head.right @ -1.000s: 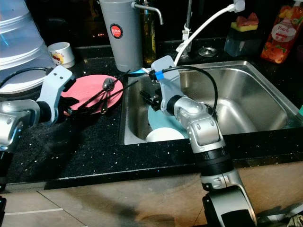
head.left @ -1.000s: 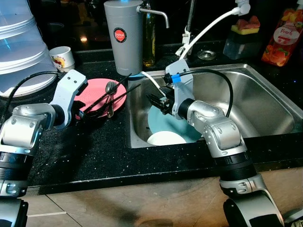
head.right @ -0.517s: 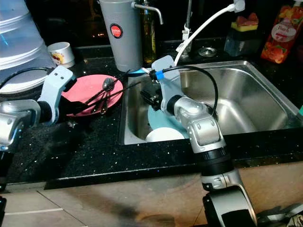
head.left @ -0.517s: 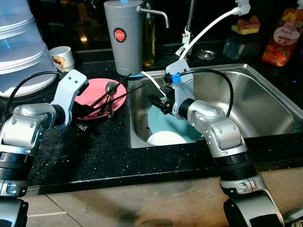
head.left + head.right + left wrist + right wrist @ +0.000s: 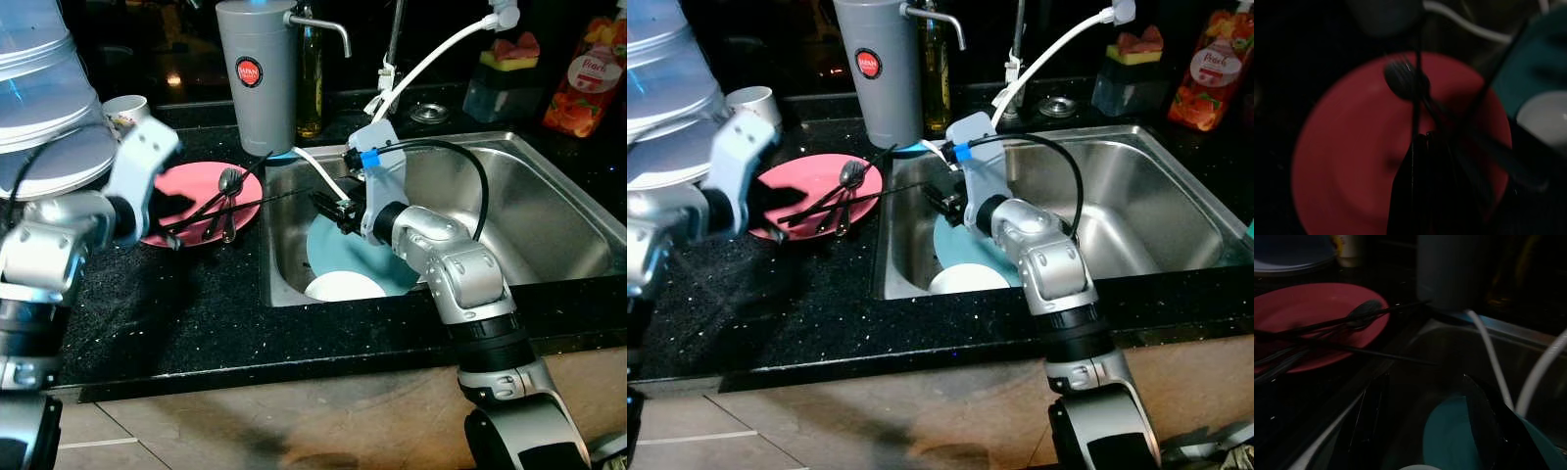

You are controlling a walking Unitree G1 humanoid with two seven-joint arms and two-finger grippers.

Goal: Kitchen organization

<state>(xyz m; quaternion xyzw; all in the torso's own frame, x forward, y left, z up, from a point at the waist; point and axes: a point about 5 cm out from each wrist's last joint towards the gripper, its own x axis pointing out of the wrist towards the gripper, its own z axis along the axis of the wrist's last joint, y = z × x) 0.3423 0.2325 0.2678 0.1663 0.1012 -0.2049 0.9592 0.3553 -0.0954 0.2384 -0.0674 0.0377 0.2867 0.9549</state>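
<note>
The left gripper [image 5: 176, 227] hangs over the near edge of the pink plate [image 5: 186, 191], which lies on the black counter [image 5: 176, 313] just left of the sink [image 5: 549, 196]. In the left wrist view its fingers [image 5: 1415, 196] are drawn nearly together, with a thin black stick lying below them, but it grips nothing; the arm is blurred in the head views. Two black chopsticks and a spoon [image 5: 228, 186] lie across the plate, the sticks' far ends reaching out over the sink's left rim.

The right gripper [image 5: 328, 208] sits inside the sink at its left wall, above a teal plate [image 5: 338, 257] with a white bowl [image 5: 343, 287] at its near edge. In the right wrist view its fingers [image 5: 1484, 421] stand wide apart with nothing between them.

Behind the pink plate stands a grey canister [image 5: 257, 73] with a spout, and a bottle [image 5: 310, 78] beside it. A white mug [image 5: 125, 110] and a stack of pale tubs [image 5: 44, 98] sit at the far left. A white hose [image 5: 431, 59] curves over the sink from the tap. A sponge holder [image 5: 502, 78] and a juice pack [image 5: 593, 69] stand at the far right
</note>
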